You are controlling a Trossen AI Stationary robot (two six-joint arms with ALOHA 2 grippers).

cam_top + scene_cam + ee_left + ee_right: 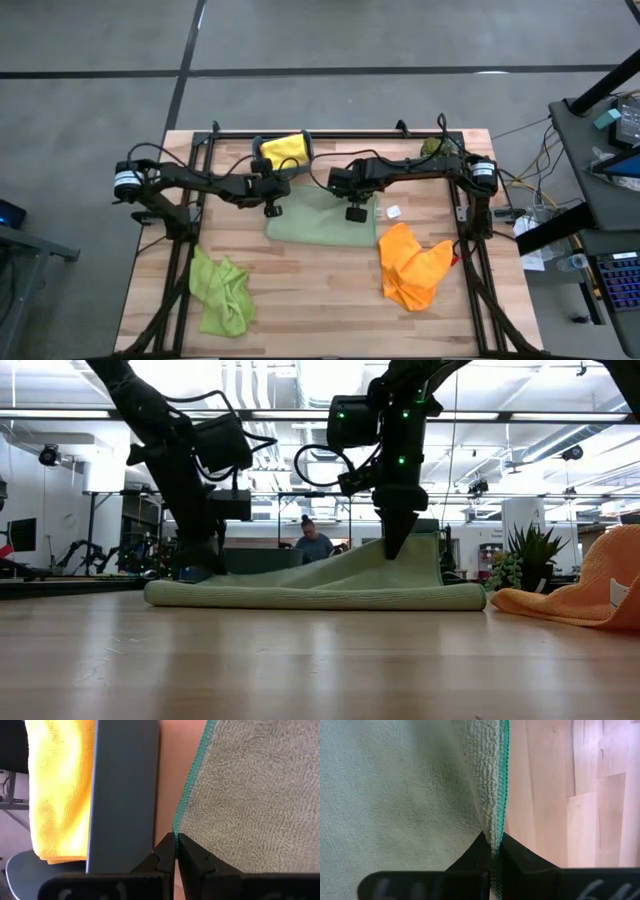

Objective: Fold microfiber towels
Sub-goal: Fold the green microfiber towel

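Observation:
A pale sage green towel point(320, 222) lies mid-table, with a rounded fold point(300, 598) along its near side. My left gripper point(272, 209) is shut on its far left corner, low by the table. Shut on the towel's right side, my right gripper point(355, 213) stands higher point(395, 548). A yellow towel point(285, 149) lies in a small bin. The lime green towel point(222, 291) lies crumpled at the near left, the orange towel point(412, 266) crumpled at the near right. My left gripper pinches the sage towel's teal-hemmed corner point(179, 827) between its two fingers, slanting down from the table's left. That corner sits low, close to the tabletop. My right gripper pinches the towel's teal-hemmed right edge point(501, 827) between its fingers, pointing steeply down. That edge is lifted, and the cloth slopes from it down to the table point(330, 575).
A small green plant sprig point(432, 147) stands at the far right corner, and a small white scrap point(394, 212) lies by the towel. A black frame point(190, 240) rims the table. Bare wood point(320, 300) shows between the lime and orange towels.

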